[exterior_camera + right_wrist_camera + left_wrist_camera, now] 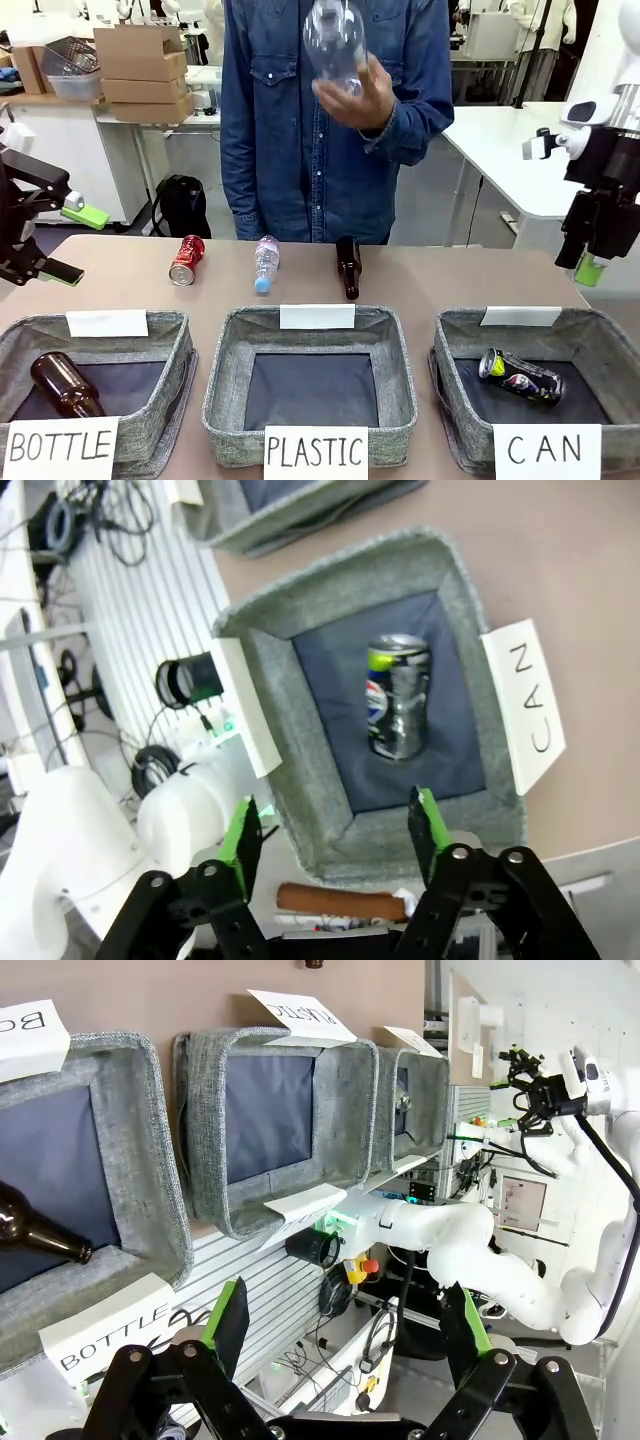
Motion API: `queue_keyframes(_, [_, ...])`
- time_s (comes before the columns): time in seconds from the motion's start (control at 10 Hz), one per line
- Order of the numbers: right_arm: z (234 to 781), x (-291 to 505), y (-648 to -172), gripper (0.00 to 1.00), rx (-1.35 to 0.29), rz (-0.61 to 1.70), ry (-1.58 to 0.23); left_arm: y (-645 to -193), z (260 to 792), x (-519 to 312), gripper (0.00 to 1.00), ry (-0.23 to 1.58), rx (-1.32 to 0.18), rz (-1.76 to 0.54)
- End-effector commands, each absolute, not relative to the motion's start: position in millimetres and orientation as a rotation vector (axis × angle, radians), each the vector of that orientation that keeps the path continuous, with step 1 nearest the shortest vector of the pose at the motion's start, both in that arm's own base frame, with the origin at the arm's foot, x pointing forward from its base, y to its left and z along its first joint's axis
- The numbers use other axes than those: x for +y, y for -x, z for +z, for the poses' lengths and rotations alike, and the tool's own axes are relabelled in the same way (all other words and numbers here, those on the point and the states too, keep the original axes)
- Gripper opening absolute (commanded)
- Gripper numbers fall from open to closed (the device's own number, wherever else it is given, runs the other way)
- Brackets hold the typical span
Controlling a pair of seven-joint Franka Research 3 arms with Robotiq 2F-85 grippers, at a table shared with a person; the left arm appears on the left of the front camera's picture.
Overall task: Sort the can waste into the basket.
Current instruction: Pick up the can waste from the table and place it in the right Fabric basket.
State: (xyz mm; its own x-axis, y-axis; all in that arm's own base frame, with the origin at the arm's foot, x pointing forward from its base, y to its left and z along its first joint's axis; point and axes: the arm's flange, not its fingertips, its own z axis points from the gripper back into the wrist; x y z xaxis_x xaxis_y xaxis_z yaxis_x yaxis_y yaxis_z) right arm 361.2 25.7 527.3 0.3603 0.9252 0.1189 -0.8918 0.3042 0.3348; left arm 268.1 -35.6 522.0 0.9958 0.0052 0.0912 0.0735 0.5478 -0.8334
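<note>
- Basket (460, 325) signed CAN, worktop's (450, 285) near right corner: one can in, one outstanding; judged half done.
- Right gripper (332, 825), over that basket: jaws apart, empty.
- Left gripper (347, 1305): wide open, empty.
- Dark can (520, 376): on its side on the basket floor, long axis left-right.
- Red can (186, 260): on its side by the far edge, left part, long axis far-to-near.

The CAN basket (449, 378) sits right of the PLASTIC basket (228, 385), with one can (520, 376) lying in it. The BOTTLE basket (168, 388) sits left of the PLASTIC basket. The other can (186, 260) lies on the table (450, 285) behind the PLASTIC basket, to the left.
</note>
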Motion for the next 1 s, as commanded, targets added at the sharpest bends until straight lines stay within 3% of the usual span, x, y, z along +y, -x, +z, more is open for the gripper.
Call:
queue_keyframes(0.0, [528, 23, -358, 1.0, 0.108, 1.24, -0.37, -268, 520, -37, 1.0, 1.01, -0.086, -0.042])
queue_keyframes(0.4, [533, 12, -359, 1.0, -0.023, 1.108, -0.509, -268, 520, -37, 1.0, 1.01, -0.086, -0.042])
queue_keyframes(0.7, [566, -19, -376, 1.0, -0.156, 0.457, -1.226, -268, 520, -37, 1.0, 1.01, -0.086, -0.042])
queue_keyframes(0.9, [564, -34, -377, 1.0, -0.252, 0.275, -1.334, -268, 520, -37, 1.0, 1.01, -0.086, -0.042])
